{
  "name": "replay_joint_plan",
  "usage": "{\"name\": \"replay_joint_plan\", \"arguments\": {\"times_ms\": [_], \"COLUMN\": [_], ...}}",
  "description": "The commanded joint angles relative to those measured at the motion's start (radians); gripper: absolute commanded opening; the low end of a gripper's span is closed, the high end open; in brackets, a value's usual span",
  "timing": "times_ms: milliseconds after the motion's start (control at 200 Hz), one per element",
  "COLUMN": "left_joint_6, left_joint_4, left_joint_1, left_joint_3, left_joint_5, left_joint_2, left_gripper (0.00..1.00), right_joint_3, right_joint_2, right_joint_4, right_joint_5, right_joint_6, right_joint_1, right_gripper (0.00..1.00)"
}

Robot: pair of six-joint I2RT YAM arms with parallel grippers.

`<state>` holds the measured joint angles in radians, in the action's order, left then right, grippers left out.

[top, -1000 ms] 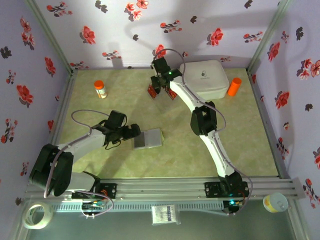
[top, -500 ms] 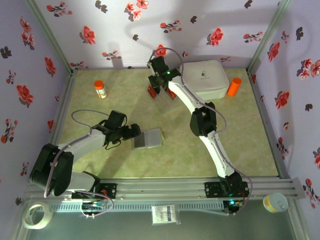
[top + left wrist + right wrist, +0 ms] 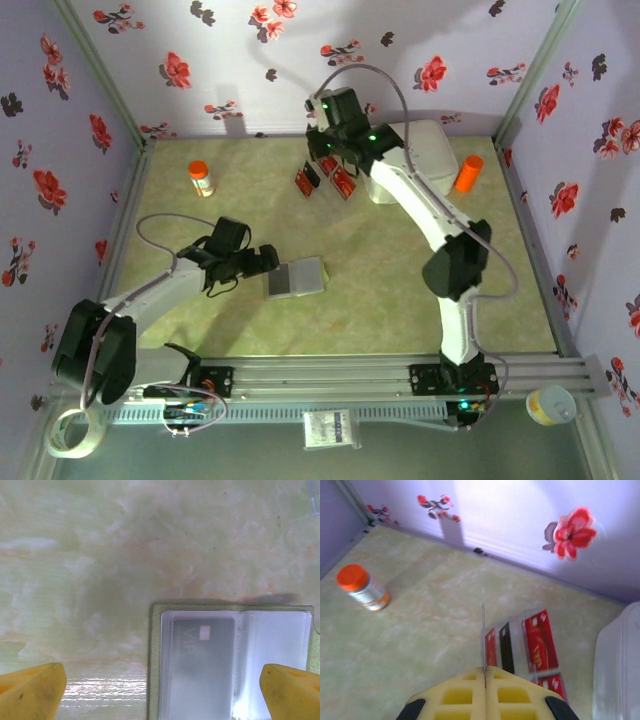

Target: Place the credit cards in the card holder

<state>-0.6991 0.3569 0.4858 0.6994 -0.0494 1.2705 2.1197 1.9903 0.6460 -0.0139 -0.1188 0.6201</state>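
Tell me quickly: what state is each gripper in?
Left gripper: open, empty, above the flat olive-green folding card holder.
Right gripper: shut on a thin credit card seen edge-on.

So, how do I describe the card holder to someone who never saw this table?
Find the green table and, left of its centre, the left pincer. The card holder lies open just ahead of it: olive edges, a grey card under clear plastic, unlike the red cards by the far wall.

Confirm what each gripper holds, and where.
Right gripper pinches one card by its near edge, seen edge-on. Left gripper open over the wallet, holding nothing.
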Motion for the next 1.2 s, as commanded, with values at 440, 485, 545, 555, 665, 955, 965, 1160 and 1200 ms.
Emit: {"name": "replay_joint_plan", "arguments": {"times_ms": [440, 485, 545, 555, 665, 955, 965, 1160, 1200], "left_joint_6": [0.109, 0.103, 0.095, 0.093, 0.081, 0.077, 0.078, 0.082, 0.081], "left_joint_4": [0.134, 0.126, 0.117, 0.113, 0.094, 0.081, 0.080, 0.075, 0.073], "left_joint_1": [-0.007, -0.007, -0.007, -0.007, -0.007, -0.001, -0.002, 0.002, 0.004], "left_joint_3": [0.007, -0.006, -0.021, -0.023, -0.041, -0.042, -0.042, -0.039, -0.039], "left_joint_5": [0.099, 0.105, 0.107, 0.107, 0.105, 0.102, 0.102, 0.102, 0.102], "left_joint_2": [-0.055, -0.058, -0.063, -0.063, -0.058, -0.032, -0.031, -0.008, -0.004], "left_gripper": [1.00, 1.00, 1.00, 1.00, 1.00, 1.00, 1.00, 1.00, 1.00], "right_joint_3": [-1.116, -1.145, -1.179, -1.183, -1.208, -1.271, -1.272, -1.290, -1.291], "right_joint_2": [-0.404, -0.384, -0.360, -0.354, -0.311, -0.274, -0.274, -0.251, -0.243], "right_joint_4": [-0.921, -0.958, -1.004, -1.009, -1.039, -1.063, -1.062, -1.080, -1.089], "right_joint_5": [0.268, 0.248, 0.224, 0.221, 0.199, 0.148, 0.147, 0.153, 0.159], "right_joint_6": [-0.730, -0.752, -0.772, -0.774, -0.786, -0.772, -0.770, -0.772, -0.775], "right_joint_1": [0.131, 0.164, 0.198, 0.203, 0.243, 0.265, 0.265, 0.266, 0.267], "right_gripper": [0.00, 0.00, 0.00, 0.00, 0.00, 0.00, 0.00, 0.00, 0.00]}}
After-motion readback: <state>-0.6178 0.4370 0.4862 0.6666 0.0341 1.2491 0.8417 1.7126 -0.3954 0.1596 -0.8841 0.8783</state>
